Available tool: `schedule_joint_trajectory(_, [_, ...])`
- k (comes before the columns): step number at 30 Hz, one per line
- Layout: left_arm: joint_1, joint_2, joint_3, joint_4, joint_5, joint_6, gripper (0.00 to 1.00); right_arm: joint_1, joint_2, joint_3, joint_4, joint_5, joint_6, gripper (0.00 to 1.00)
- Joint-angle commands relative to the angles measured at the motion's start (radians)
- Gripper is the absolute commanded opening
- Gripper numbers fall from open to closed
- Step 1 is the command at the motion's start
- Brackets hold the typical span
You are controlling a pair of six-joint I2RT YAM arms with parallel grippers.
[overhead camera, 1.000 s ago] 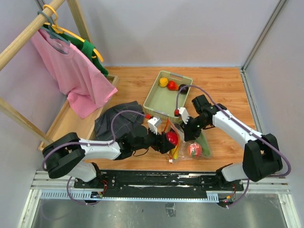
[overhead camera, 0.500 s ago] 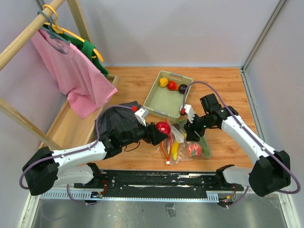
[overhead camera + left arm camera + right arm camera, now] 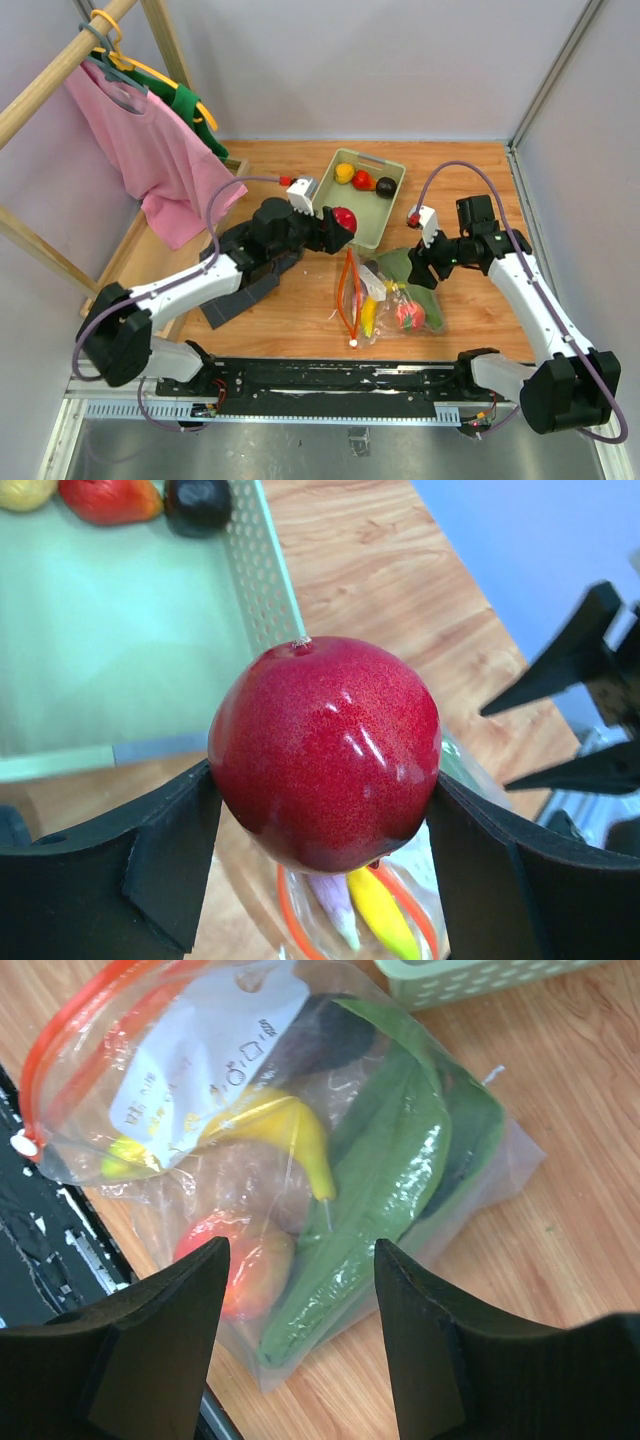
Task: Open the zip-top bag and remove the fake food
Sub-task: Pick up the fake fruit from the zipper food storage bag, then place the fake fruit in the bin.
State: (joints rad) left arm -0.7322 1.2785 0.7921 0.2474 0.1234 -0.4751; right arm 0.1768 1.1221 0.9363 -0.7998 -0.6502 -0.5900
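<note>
Left end effector (image 3: 335, 224) pinches a red fruit (image 3: 325, 750) at the tray's (image 3: 120, 630) near rim, tray floor just beyond. Right end effector (image 3: 421, 262), spread, hovers over the bag (image 3: 200, 1050).

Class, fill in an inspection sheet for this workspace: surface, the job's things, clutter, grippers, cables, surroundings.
Surface: wooden table, pale planks.
Job's things: bag lying flat with its mouth open; banana, red fruit and long green piece inside. Red apple is out of the bag, held up near the tray. Three pieces sit at the tray's far end.
Clutter: grey cloth under the left arm; pink shirt and green garment on a wooden rack.
Grippers: left gripper shut on the red apple; right gripper open, empty, above the bag.
Cables: a purple cable arcs over each arm, away from the bag.
Surroundings: grey walls; nothing else seen.
</note>
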Motion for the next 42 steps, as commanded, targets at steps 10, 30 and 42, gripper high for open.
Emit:
schedule_joint_trajectory(10, [0.028,0.573,0.611,-0.352,-0.269,0.283,0.38,-0.052,-0.011,-0.023,0.038,0.079,0.057,0.64])
schedule_joint_trajectory(30, [0.047,1.107,1.237,-0.678,-0.593,0.485,0.44,-0.061,-0.016,-0.026,0.042,0.083,0.065,0.67])
schedule_joint_trajectory(42, [0.048,1.139,1.271,-0.668,-0.682,0.521,0.94,-0.062,-0.011,-0.024,0.041,0.075,0.065,0.69])
